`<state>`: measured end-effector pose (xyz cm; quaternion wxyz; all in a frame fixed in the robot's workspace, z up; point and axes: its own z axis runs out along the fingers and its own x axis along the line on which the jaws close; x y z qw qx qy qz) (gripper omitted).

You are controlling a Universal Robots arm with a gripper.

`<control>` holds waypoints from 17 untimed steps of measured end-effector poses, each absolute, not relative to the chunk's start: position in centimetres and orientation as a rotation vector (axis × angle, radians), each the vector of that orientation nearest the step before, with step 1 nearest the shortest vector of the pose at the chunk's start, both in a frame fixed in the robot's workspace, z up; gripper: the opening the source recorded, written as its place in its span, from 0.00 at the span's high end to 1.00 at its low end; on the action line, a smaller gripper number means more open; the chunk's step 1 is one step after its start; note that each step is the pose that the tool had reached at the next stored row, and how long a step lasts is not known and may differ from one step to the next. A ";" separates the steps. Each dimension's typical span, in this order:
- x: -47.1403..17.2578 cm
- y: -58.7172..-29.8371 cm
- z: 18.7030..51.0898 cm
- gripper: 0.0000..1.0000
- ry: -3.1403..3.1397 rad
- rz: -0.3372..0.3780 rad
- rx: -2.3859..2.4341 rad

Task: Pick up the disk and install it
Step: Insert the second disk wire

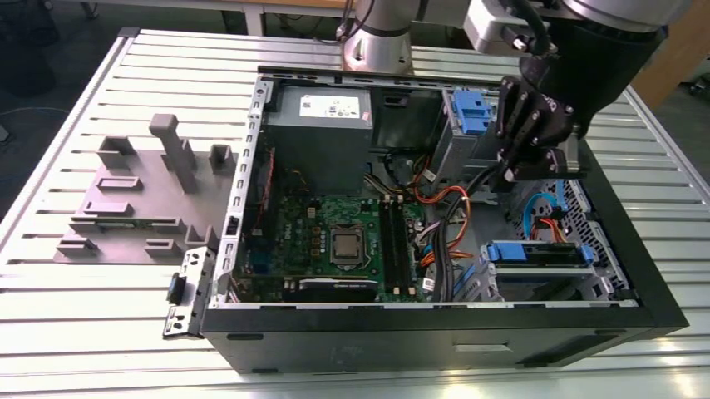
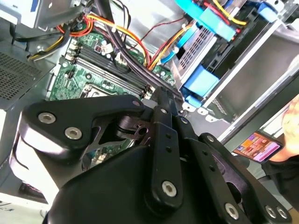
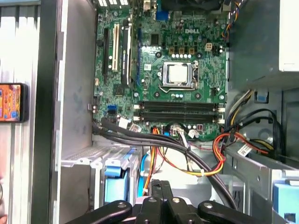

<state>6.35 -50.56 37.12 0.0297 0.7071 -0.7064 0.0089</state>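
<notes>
In the exterior view, the open computer case [image 1: 666, 316] sits on the slatted tabletop [image 1: 66, 274]. My pincer [image 1: 530, 170] hangs over the case's right half, in the upper right of the frame. Its fingers look drawn together with nothing between them. The disk [image 1: 538, 253] shows by its blue frame in the lower right of the frame, directly below the pincer in the picture. It appears to sit in a grey cage [image 1: 604, 287] inside the case, with its long axis running across the frame from left to right.

In the second wrist view, the pincer [image 2: 161, 95] is narrow and empty. A blue piece that I take for the disk [image 2: 201, 79] frame lies just beyond its tips, with the motherboard [image 2: 93, 74] to the other side.

In the first wrist view, the pincer [image 3: 161, 186] again holds nothing. The disk [image 3: 117, 179] shows as blue plastic just beside the tips, away from the motherboard [image 3: 177, 74].
</notes>
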 end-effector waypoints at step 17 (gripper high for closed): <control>6.9 -51.0 37.6 0.89 -2.174 0.038 2.174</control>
